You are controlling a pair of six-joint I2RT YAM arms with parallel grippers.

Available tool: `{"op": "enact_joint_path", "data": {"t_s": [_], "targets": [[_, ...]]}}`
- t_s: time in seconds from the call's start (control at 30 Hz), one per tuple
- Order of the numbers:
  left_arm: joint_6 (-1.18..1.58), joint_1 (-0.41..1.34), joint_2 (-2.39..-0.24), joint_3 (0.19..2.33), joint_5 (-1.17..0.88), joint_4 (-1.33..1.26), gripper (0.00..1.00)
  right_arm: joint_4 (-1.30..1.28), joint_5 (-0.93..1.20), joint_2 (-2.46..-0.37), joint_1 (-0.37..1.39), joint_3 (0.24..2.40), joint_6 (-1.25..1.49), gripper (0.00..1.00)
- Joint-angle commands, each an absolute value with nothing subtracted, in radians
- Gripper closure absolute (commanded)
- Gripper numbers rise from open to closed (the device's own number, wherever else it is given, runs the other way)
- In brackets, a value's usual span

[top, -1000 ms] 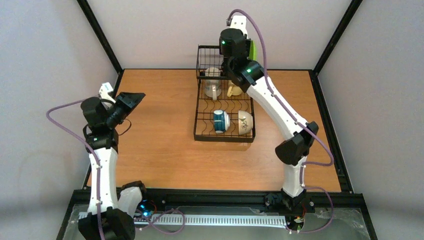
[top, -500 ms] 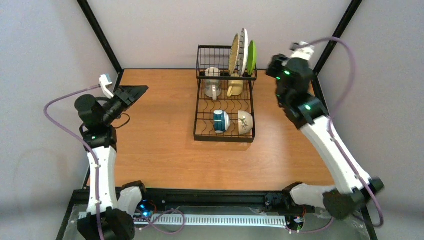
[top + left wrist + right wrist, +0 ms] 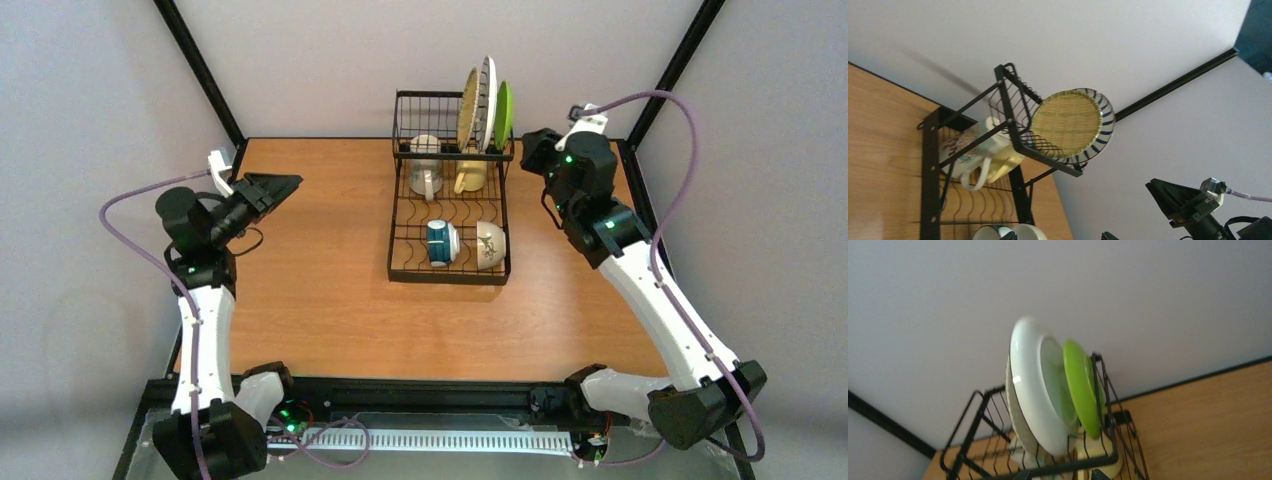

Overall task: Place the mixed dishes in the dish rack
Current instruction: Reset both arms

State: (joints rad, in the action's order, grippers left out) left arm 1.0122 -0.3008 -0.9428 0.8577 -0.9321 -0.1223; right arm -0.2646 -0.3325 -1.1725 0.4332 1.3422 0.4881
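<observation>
Top external view, near to far; both arms bolted at the near edge of the table; left gripper raised above the table's left side, pointing right toward the rack, well apart from it; cannot tell whether its jaws stand apart or together; right gripper raised just beside the rack's far right corner, pointing left at the plates; its jaw state cannot be told either.

Dish rack sits on the table right of centre, long axis running near to far, taller basket section at the far end; near end: teal-and-white cup lying on its side, cream bowl just beside it on the right, tipped on edge; mid rack: cream mug on the left, yellow mug on the right, both against the basket section.

Far end: three plates upright on edge in the basket, faces turned left and right, rims rising above the wire; left to right: tan plate, blue-and-white striped plate, lime-green plate; left wrist view shows the tan plate's woven face with the striped rim behind it.
</observation>
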Motion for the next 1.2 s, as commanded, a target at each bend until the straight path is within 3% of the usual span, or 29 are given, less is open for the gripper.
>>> {"op": "enact_joint_path", "data": {"t_s": [0.0,0.23,0.53,0.83,0.9,1.17], "targets": [[0.866,-0.297,-0.966,0.896,-0.920,0.021,0.05,-0.212,-0.215,-1.201,0.421,1.293,0.496,0.31],[0.787,-0.296,-0.953,0.896,-0.878,0.109,0.05,-0.239,-0.173,-1.191,0.421,1.251,0.491,0.28],[0.803,-0.296,-0.916,0.696,-0.699,-0.088,0.04,-0.291,-0.153,-1.195,0.421,1.156,0.444,0.15],[0.638,-0.180,-1.066,0.738,-0.443,-0.133,0.00,-0.277,-0.225,-1.257,0.422,1.101,0.357,0.08],[0.586,-0.129,-1.110,0.767,-0.370,-0.121,0.00,-0.258,-0.248,-1.263,0.422,1.095,0.346,0.02],[0.495,-0.074,-1.217,0.783,-0.170,-0.109,0.00,-0.232,-0.278,-1.339,0.420,1.143,0.331,0.00]]}}
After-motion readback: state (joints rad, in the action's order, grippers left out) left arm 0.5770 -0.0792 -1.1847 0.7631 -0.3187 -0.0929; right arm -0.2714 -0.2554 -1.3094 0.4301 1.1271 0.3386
